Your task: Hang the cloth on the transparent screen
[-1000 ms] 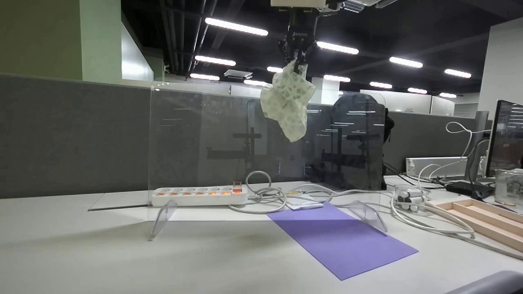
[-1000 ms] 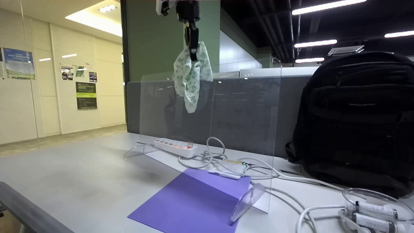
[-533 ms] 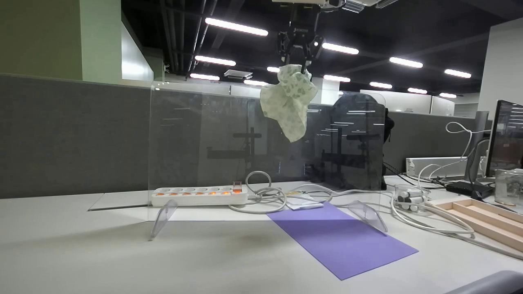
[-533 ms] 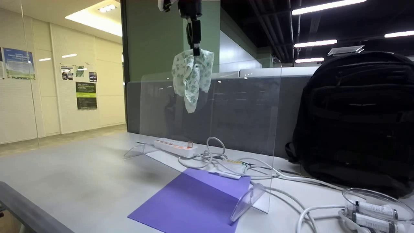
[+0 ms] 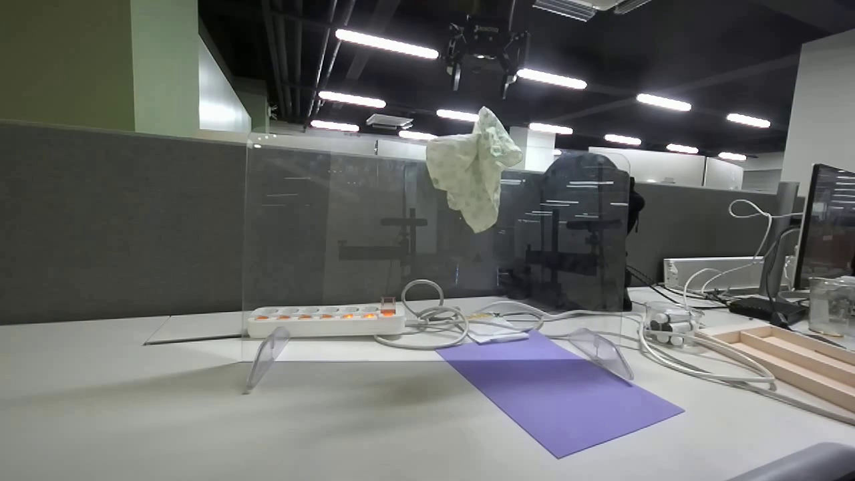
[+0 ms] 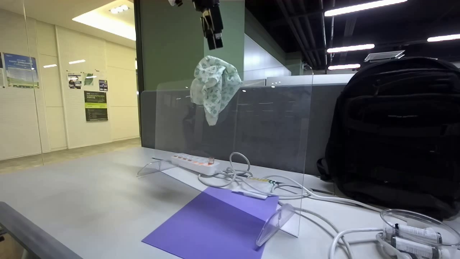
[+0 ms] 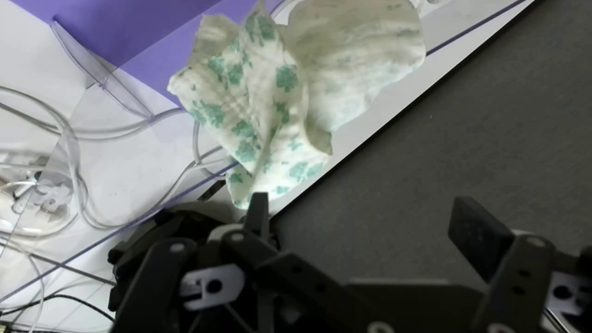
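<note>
The pale cloth [image 5: 471, 170] with green leaf prints is draped across the top edge of the transparent screen [image 5: 320, 220], with a crumpled peak standing above that edge. Both exterior views show its lower corner hanging down along the panel. Above it, my gripper [image 5: 481, 90] has its fingers spread and apart from the cloth. An exterior view from another angle shows a gap between the gripper [image 6: 215, 47] and the cloth [image 6: 215, 86]. In the wrist view the jaws stand wide with nothing between them, and the cloth [image 7: 277, 97] lies beyond the left finger [image 7: 257, 215].
Behind the screen are a white power strip [image 5: 327, 322], looped cables [image 5: 441, 321] and a grey partition [image 5: 120, 220]. A purple sheet [image 5: 568, 407] lies under the panel. A black backpack [image 6: 395, 144] and a clear cup [image 6: 420, 230] stand beside it; a wooden tray [image 5: 795, 361] is at the right.
The fingers have opened and let go of the cloth, and the gripper has risen off it. The cloth's upper part has slumped and refolded, while its lower corner stays in place.
</note>
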Robot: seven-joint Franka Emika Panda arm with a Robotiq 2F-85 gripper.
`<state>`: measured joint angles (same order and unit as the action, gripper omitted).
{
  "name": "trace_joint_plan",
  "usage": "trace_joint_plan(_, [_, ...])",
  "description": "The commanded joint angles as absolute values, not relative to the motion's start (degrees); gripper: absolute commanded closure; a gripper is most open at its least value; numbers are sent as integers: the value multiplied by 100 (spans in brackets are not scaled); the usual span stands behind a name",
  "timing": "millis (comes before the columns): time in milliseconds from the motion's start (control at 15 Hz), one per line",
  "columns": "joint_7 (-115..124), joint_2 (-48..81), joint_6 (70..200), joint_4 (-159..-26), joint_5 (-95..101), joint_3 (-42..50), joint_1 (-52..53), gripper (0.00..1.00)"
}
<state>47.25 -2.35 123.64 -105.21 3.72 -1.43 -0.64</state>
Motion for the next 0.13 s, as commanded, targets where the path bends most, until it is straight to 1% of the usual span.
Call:
trace_joint_plan(0, [4857,-619,12556,-10873,707,-201,-8,0])
trace_joint_plan(67, [4803,-697,12535,-10960,764,-220,-9,0])
